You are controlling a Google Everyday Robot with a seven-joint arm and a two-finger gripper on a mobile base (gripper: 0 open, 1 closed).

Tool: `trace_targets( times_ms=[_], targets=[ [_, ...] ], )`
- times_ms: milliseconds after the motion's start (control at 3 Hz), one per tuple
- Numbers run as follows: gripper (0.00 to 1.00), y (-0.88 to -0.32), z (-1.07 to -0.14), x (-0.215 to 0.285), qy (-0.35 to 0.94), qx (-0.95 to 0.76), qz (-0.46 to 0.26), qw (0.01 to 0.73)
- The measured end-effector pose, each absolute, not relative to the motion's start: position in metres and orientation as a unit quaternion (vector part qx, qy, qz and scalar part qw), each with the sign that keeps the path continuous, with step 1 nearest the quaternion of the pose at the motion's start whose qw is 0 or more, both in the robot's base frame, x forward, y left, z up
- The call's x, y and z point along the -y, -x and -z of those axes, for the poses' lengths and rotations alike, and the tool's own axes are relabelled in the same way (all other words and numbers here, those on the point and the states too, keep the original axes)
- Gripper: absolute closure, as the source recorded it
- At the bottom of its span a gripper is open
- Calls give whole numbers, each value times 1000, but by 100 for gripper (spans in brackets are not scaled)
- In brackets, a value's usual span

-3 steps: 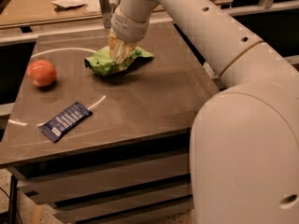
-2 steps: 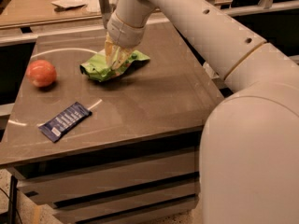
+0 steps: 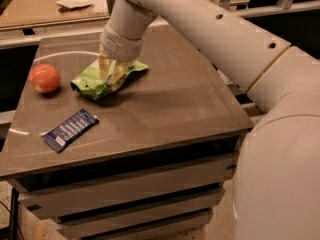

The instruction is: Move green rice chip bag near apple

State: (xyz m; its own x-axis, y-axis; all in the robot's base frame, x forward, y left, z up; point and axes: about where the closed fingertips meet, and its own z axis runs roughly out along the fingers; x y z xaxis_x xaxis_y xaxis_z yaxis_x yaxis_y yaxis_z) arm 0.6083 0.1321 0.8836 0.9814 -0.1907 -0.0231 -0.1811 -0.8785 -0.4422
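As my gripper (image 3: pixel 111 73) clamps the green rice chip bag (image 3: pixel 92 85) near the far edge of the desk (image 3: pixel 175 109), the apple (image 3: pixel 44 78) sits by its left edge.

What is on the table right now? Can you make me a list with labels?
gripper: over the back left of the table, fingers closed on the green rice chip bag
green rice chip bag: just right of the apple in the view, not touching it
apple: near the table's left edge, on its own
dark-blue wrapped bar: lying flat near the front left corner
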Motion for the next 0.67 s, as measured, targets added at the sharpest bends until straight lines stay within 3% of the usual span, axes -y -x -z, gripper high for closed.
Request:
trace_targets(
  times_ms=[667],
  targets=[
    [100,-589,-892,-160,967,-65,6,245]
  ],
)
